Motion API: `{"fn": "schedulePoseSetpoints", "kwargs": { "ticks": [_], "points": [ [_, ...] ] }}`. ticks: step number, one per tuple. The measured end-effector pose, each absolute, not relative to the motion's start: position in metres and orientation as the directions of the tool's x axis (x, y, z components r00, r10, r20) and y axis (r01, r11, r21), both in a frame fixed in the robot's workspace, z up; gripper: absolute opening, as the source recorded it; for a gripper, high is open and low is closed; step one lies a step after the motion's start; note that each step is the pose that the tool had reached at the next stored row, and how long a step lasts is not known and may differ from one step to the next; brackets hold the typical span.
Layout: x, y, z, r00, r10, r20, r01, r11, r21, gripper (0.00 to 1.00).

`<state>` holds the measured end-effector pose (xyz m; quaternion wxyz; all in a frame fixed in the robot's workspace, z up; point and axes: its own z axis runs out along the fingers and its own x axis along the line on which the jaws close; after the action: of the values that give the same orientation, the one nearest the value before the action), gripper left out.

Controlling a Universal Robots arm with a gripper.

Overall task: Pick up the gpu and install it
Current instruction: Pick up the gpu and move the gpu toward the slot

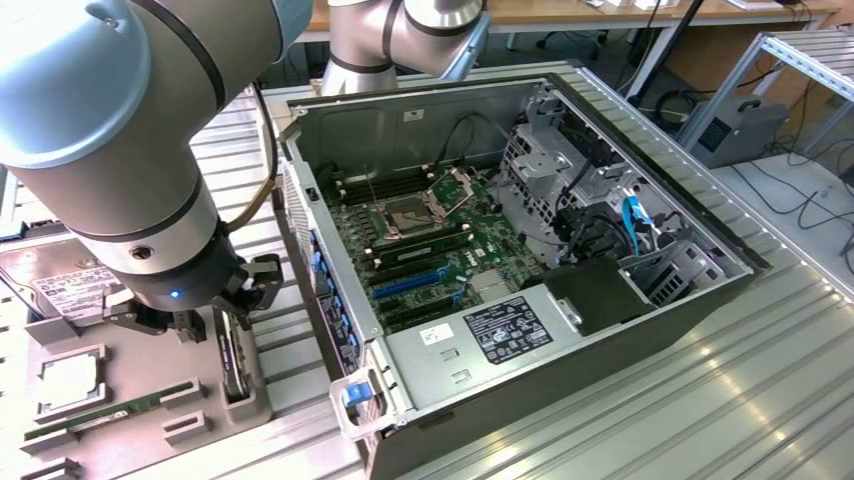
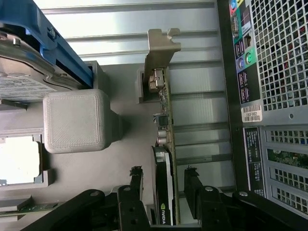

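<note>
The gpu [image 2: 164, 126] stands on edge in a slot of the grey fixture tray [image 1: 150, 352], its silver end bracket [image 2: 160, 52] pointing away from the wrist and its black cooler [image 2: 161, 195] near the fingers. My gripper [image 2: 163, 174] is open and straddles the card, one black finger [image 2: 136, 179] on each side with a narrow gap to the card. In the exterior view the gripper [image 1: 223, 322] hangs just over the gpu [image 1: 236, 368] at the exterior view's left, beside the open computer case [image 1: 667, 215].
The case lies open with the motherboard [image 1: 430, 250] and blue expansion slots [image 1: 407, 285] exposed. On the tray are a hard drive [image 1: 60, 290], a processor [image 1: 67, 385] and a memory stick [image 1: 114, 410]. A grey block [image 2: 76, 120] stands close to the card.
</note>
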<state>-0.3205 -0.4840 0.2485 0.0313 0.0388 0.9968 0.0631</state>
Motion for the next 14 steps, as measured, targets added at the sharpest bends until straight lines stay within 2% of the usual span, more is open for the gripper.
{"fn": "schedulePoseSetpoints", "kwargs": {
  "ticks": [7, 11, 14],
  "points": [
    [-0.3204, -0.4840, 0.2484, -0.995, 0.081, -0.057, 0.073, 0.989, 0.128, 0.48],
    [-0.3190, -0.4840, 0.2480, -0.996, 0.081, -0.034, 0.076, 0.989, 0.126, 0.48],
    [-0.3183, -0.4840, 0.2480, -0.996, 0.081, -0.029, 0.077, 0.989, 0.126, 0.48]
  ]
}}
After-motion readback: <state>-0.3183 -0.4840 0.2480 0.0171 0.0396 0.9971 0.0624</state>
